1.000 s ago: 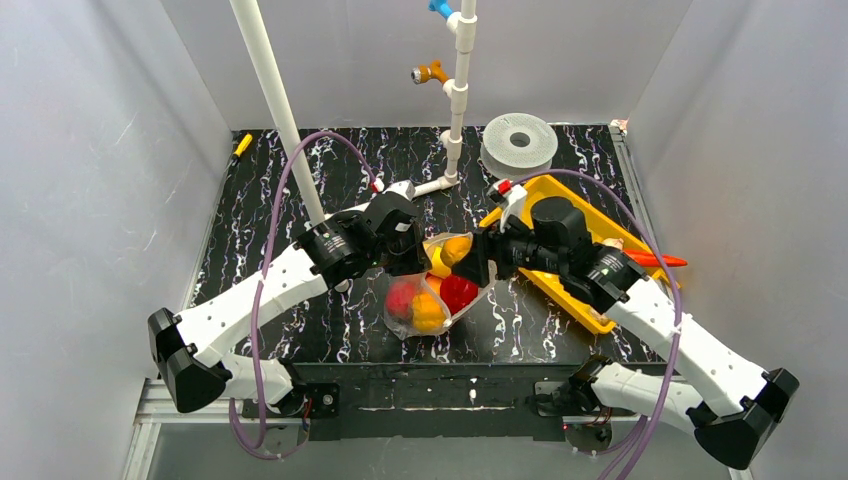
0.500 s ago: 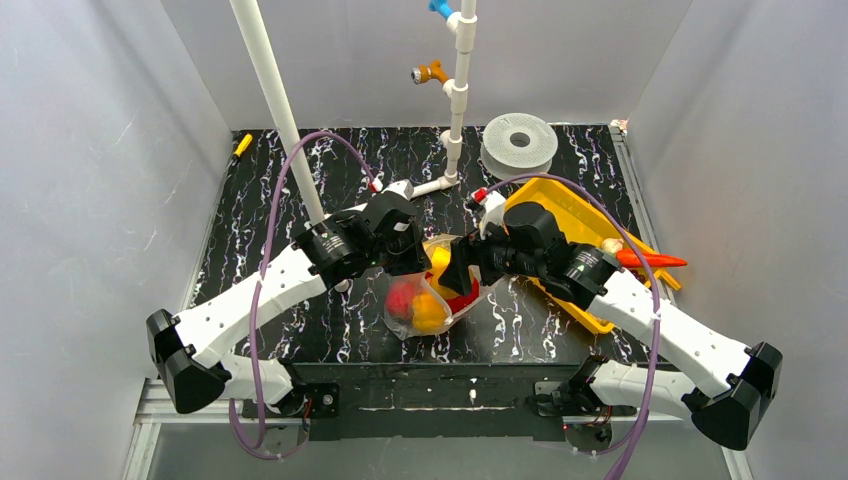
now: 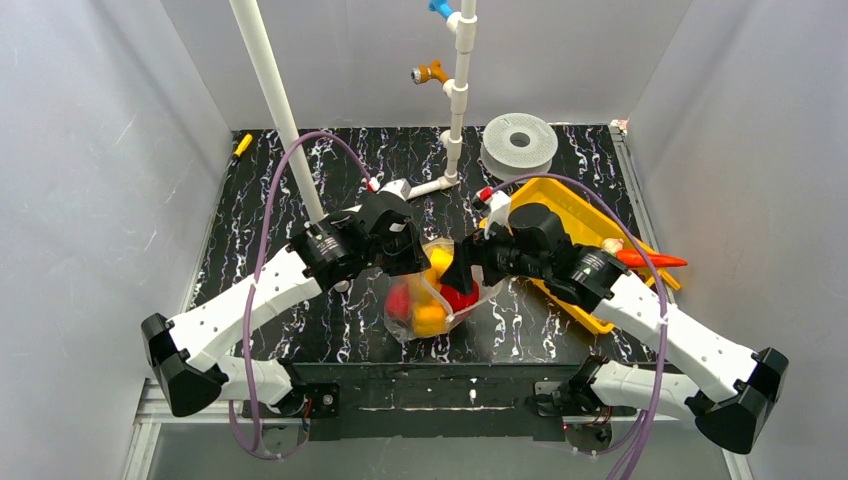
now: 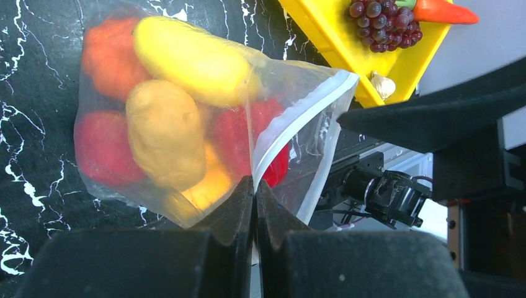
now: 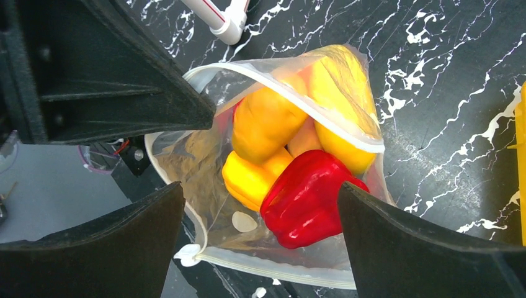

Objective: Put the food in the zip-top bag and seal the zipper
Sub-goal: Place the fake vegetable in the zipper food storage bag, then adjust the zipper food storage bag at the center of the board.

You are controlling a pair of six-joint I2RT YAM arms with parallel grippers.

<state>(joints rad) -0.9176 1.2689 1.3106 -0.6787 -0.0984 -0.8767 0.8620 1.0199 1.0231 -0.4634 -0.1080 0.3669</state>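
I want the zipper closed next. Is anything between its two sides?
The red pepper sits in the open mouth between both sides of the zipper, and the open right tool hovers over it. The left tool pinches one edge.

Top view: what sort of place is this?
Probably a robot test booth: plain walls enclose a black marbled tabletop, two white robot arms work it, and glossy toy food fills a clear plastic bag.

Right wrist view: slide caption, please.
Right tool, open, facing the unsealed zip-top bag of red and yellow food.
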